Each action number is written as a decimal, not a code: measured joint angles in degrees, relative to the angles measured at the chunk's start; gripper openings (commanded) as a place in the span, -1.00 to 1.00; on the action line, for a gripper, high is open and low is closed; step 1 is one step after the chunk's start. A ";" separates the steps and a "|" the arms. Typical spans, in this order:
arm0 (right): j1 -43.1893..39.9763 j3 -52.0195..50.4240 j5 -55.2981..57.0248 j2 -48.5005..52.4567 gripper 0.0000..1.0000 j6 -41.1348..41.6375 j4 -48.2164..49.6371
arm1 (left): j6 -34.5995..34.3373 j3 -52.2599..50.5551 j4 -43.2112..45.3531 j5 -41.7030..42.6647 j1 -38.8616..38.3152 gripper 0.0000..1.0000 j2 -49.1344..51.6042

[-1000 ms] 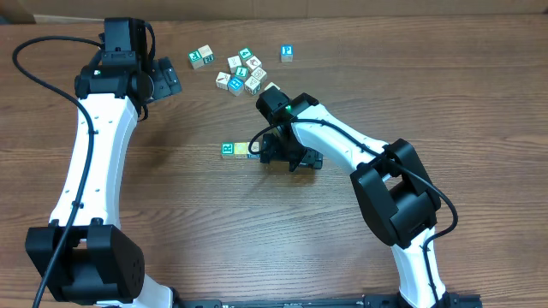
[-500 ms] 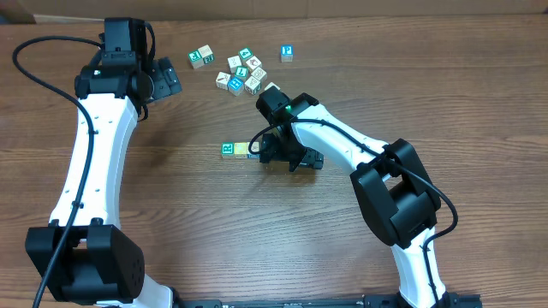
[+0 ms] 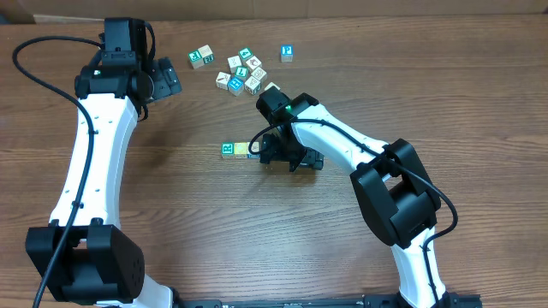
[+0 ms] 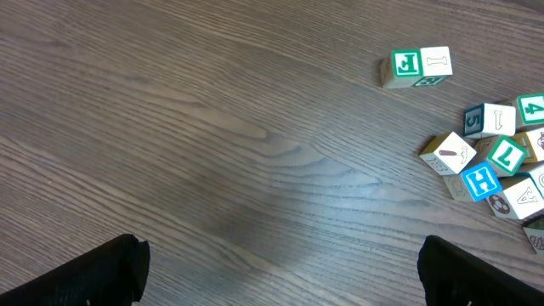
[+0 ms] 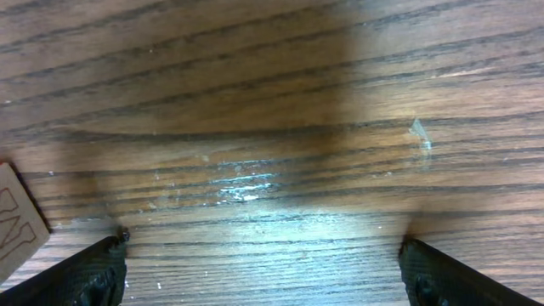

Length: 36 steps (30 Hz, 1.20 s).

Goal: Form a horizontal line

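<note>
Line (image 3: 233,150) sits just beside the right gripper (image 5: 263,276): teal-letter cube (image 3: 227,150) at the far end, a pale cube (image 3: 241,149) touching it. The near end is hidden under the gripper body, so I can't count the cubes. Right fingers are spread wide with only bare table (image 5: 255,102) between them, nothing held. One cube edge (image 5: 15,223) shows just outside one finger. My read: it hangs low at the row's end to set or square up the last cube. Left gripper (image 4: 285,272) is also spread and empty, well away from the row with the pile (image 4: 493,161) ahead of it, likely so it doesn't crowd the work.
</note>
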 measured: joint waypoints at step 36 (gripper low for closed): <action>0.00 0.00 0.37 0.00 1.00 -0.02 0.83 | 0.02 0.00 0.00 -0.02 0.00 0.99 0.00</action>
